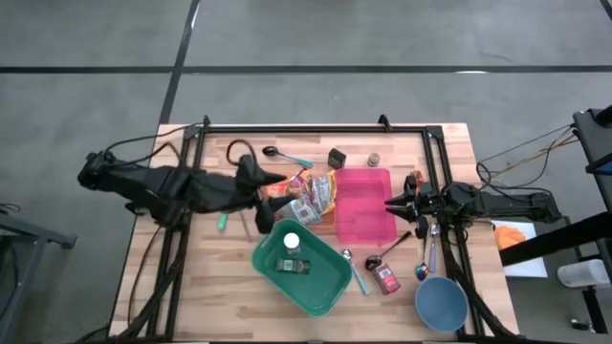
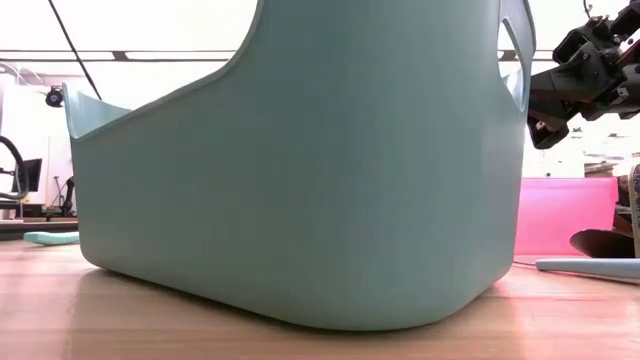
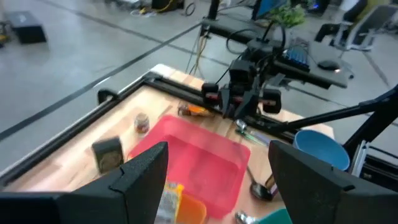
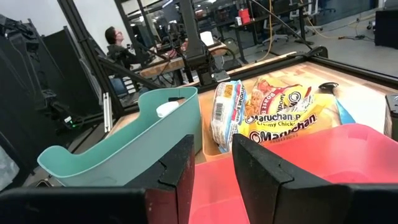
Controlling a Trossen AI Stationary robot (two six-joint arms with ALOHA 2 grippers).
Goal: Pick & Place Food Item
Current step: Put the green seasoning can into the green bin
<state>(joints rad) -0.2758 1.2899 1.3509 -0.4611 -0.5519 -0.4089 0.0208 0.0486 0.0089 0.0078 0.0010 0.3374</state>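
Bright overhead light; low view bg blown out, wrist views soft w/ blur

A blue bowl [image 1: 441,304] sits at the table's [image 1: 220,287] near right corner, spoons [image 1: 426,250] just beyond it. A small red can [image 1: 387,279] lies between bowl and teal spoon [image 1: 356,270]. Near the far edge stand a dark box [image 1: 337,157] and what may be a small jar [image 1: 373,160]. A person [image 4: 118,46] sits at a desk behind.

One teal bin [image 1: 316,279] and one pink tray [image 1: 363,204] sit between the two grippers. There is one blue bowl [image 1: 441,303], one ramen pack [image 1: 316,194] (possibly more), and several spoons.
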